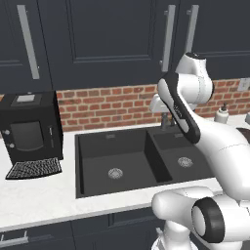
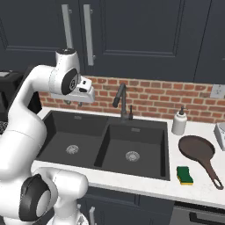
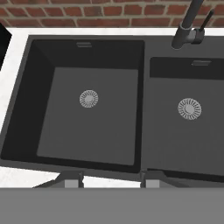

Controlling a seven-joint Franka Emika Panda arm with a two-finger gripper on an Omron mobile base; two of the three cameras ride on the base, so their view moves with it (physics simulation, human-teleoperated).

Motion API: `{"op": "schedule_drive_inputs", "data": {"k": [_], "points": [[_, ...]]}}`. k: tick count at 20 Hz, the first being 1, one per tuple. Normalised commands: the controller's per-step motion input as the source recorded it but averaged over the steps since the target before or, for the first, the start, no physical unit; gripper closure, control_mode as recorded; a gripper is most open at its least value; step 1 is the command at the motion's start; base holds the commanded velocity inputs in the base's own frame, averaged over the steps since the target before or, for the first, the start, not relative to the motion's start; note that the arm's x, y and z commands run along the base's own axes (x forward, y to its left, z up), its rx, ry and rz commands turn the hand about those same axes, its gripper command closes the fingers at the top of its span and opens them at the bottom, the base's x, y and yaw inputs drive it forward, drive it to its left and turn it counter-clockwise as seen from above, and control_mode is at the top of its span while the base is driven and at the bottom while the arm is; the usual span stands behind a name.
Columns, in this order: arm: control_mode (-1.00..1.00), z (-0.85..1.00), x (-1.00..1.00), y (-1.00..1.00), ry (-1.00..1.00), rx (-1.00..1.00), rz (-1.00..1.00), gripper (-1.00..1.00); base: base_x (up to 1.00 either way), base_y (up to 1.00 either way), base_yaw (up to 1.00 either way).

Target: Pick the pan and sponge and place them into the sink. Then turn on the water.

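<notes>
I am looking down through the hand camera at the sink, and only the two tips of the tool are poking up at the bottom edge, so I cannot tell whether it is released or clenched; nothing is sitting between the tips. In the right base view the tool is hanging above the left basin, partly masked by the white wrist, and in the left base view the arm's elbow is covering most of it along with the upper part of the faucet.

The faucet is standing at the back rim between the two basins; in the hand view its top is cut off by the frame edge. Both basins are lying bare apart from their round metal drains. I am seeing no stream at the spout.

The pan is resting on the table to the right of the sink, its long handle pointing toward the front right. The sponge is lying just in front of the pan, green face up, near the sink's front right corner. A white soap dispenser is standing behind the pan near the brick wall. At the far right a pale appliance is being cut off by the frame, too little of it showing to name. On the left, a black coffee machine is sitting on the table.
</notes>
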Motion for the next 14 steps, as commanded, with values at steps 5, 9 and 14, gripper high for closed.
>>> {"op": "schedule_drive_inputs", "data": {"k": [5,9,14], "points": [[1.00,0.00,0.00,0.00,0.00,0.00,0.00,-1.00,0.00,0.00,0.00],[1.00,0.00,0.00,0.00,0.00,0.00,0.00,-1.00,0.00,0.00,0.00],[1.00,0.00,0.00,0.00,0.00,0.00,0.00,-1.00,0.00,-0.22,0.00]]}}
